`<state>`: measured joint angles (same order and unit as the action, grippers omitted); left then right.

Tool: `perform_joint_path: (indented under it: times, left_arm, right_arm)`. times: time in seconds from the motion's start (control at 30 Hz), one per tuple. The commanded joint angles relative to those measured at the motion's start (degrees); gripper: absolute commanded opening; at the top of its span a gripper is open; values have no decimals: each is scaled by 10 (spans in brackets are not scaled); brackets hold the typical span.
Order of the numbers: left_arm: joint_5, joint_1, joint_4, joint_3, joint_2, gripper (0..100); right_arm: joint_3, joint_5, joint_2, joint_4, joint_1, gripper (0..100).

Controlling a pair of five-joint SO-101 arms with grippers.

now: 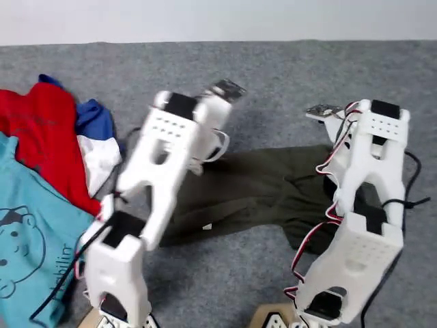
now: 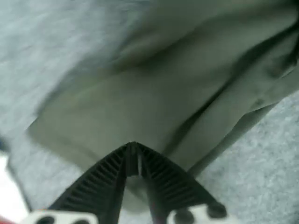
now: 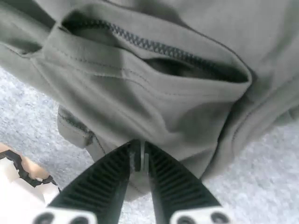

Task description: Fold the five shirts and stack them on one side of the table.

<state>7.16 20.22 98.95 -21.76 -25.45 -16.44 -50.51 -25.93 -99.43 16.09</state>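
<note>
Your left gripper (image 2: 133,151) had its ribbed black jaws pressed together, empty, above a soft fold of the olive shirt (image 1: 252,188). The shirt lay rumpled at the centre of the grey, felt-like desk (image 1: 287,75). Your right gripper (image 3: 140,151) was clamped on the shirt's stitched edge, below the zippered pocket (image 3: 154,46). At 9 o'clock a red shirt (image 1: 41,137), blue shirt (image 1: 95,119), white shirt (image 1: 99,154) and teal shirt (image 1: 34,239) lay heaped together.

Grey speckled felt-like table covering (image 1: 287,68) spans whole view, finely textured. Plain white wall band (image 1: 218,20) along far edge. Tan wooden board corner (image 1: 265,316) at near edge. Light soft, even; shadows faint, diffuse.
</note>
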Motion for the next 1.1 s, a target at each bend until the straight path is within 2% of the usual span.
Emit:
perform_joint_path:
  times: [0.0, 0.3, 0.67, 0.87, 1.07]
  left_arm:
    - [4, 40, 14, -51, -47, 2]
    - [4, 106, 14, -108, -160, 2]
    - [3, 161, 17, -113, -184, 2]
    - [4, 207, 17, -40, -151, 2]
    - [5, 204, 17, 17, -130, 2]
  right_arm:
    - [-27, 6, 73, -12, 39, 39]
    - [-23, 5, 132, -28, 114, 39]
    - [-23, 5, 136, -28, 133, 39]
    - [-23, 5, 136, -28, 132, 39]
    - [-23, 5, 136, -29, 133, 39]
